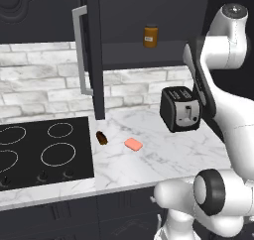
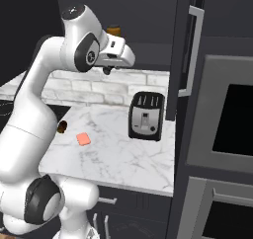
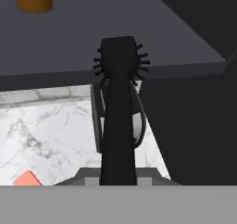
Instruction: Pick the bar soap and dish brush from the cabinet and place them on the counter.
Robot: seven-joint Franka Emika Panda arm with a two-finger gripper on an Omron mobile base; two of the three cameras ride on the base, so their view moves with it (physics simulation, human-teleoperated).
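1. At far left in my left base view sits the black cooktop (image 1: 42, 152), untouched by this job; beside it a dark brown lump (image 1: 101, 138) lies on the white marble table (image 1: 168, 154).

2. Just right of that lump, the bar soap (image 1: 133, 144) lies flat on the table, well apart from the toaster (image 1: 180, 108). I judge that half of the task done: the pink block is out of the cabinet (image 1: 124, 53) and down on the marble, also seen from the right base view (image 2: 83, 139).

3. Above, the cabinet stands with its door (image 1: 94, 50) swung wide, and an amber jar (image 1: 151, 36) remains on the dark inner shelf.

4. Further right, the gripper (image 2: 106, 70) hangs high in front of the cabinet's lower edge, over the table. In the hand view it is clenched on the dish brush (image 3: 118, 107), the thin black handle running up between the fingers and the bristly head reaching toward the shelf edge.

5. So the brush is in hand and off the shelf, but not yet on the table.

6. What is left, as I read it: carry the brush down, set it on bare marble near the soap and clear of the toaster, then release.
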